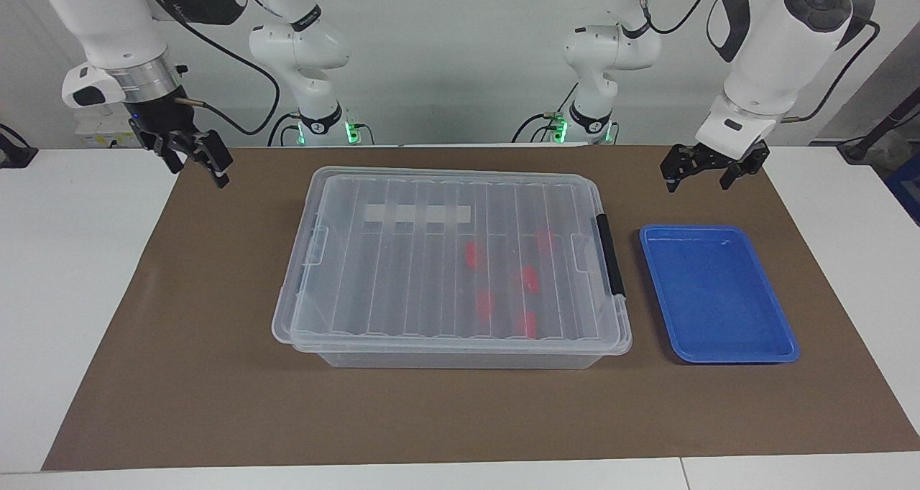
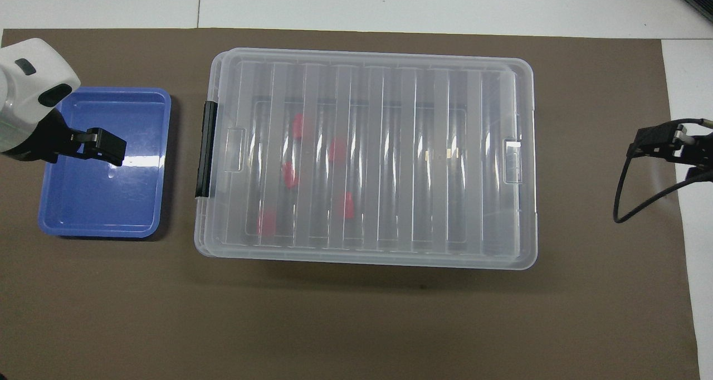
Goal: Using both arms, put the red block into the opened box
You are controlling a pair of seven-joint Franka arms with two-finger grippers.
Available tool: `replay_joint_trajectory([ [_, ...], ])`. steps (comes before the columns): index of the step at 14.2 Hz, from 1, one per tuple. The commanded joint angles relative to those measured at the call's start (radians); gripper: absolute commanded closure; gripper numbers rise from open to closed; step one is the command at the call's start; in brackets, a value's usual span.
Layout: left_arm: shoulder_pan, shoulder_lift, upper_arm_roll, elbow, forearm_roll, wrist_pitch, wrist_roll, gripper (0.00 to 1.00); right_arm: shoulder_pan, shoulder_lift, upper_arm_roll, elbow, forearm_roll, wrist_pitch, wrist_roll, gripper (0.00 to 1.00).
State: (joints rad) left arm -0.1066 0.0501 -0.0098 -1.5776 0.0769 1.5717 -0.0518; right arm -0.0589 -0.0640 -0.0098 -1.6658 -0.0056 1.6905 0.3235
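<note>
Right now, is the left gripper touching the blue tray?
Apart. In the facing view the left gripper hangs in the air above the brown mat, nearer to the robots than the blue tray, with bare mat between them.

The left gripper [image 1: 703, 176] hangs raised with its fingers spread apart, holding nothing. The right gripper [image 1: 195, 161] (also raised, pointing down) has its fingers apart too and is empty.
</note>
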Motion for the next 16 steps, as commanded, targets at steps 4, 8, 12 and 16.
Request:
replay_joint_trajectory([
  [4,0.022,-0.019,-0.016,0.001,-0.031,-0.021,-0.014,0.00,0.008,0.069,0.007,0.098,-0.025,-0.072,-0.100,0.00],
  [8,0.038,-0.035,-0.018,-0.002,-0.031,-0.016,-0.013,0.00,0.008,0.053,0.008,0.077,-0.014,-0.110,-0.072,0.00],
  [12,0.038,-0.038,-0.018,-0.010,-0.031,-0.013,-0.008,0.00,0.011,0.044,0.010,0.061,-0.011,-0.111,-0.076,0.00],
  [16,0.036,-0.038,-0.016,-0.010,-0.031,-0.012,0.000,0.00,0.011,0.041,0.010,0.060,-0.004,-0.138,-0.150,0.00],
])
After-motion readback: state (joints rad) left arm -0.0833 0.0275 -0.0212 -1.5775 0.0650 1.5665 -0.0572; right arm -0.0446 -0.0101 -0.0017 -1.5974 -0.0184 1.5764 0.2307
